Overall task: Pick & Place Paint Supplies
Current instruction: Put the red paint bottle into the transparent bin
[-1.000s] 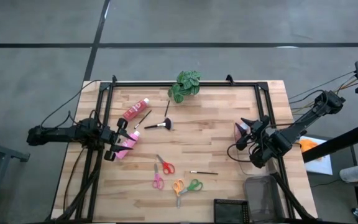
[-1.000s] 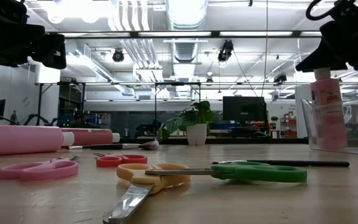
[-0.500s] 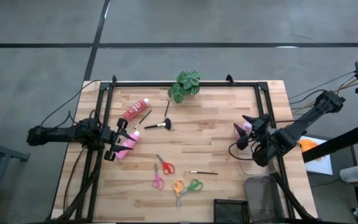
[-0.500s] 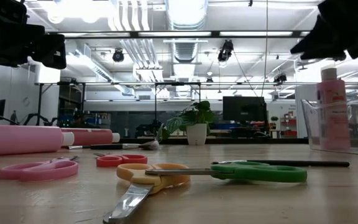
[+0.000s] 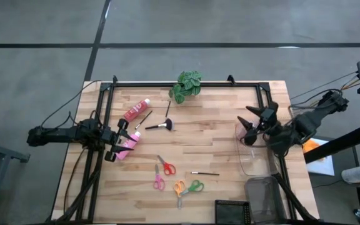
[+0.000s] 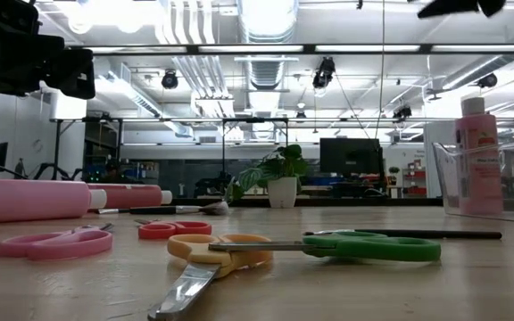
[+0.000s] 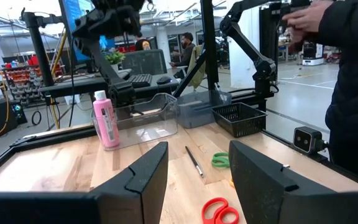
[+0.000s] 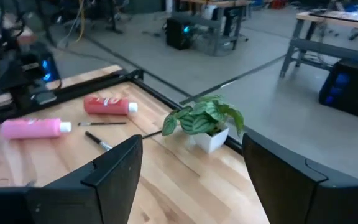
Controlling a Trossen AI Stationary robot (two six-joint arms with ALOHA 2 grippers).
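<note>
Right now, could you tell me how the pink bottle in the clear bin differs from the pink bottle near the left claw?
The pink bottle in the clear bin stands upright; the pink bottle by the left claw lies on its side. The first sits inside the clear bin at the table's right; the second rests on bare wood at the left. Both are pink.

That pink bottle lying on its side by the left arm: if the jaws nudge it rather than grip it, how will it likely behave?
The pink bottle lies flat and looks round-bodied, so a sideways nudge would probably roll it. Its smooth plastic may slip in a loose grip. It looks like a soft squeeze bottle, so it could give slightly under pressure. The thin brush beside the red bottle is not in its way.
</note>
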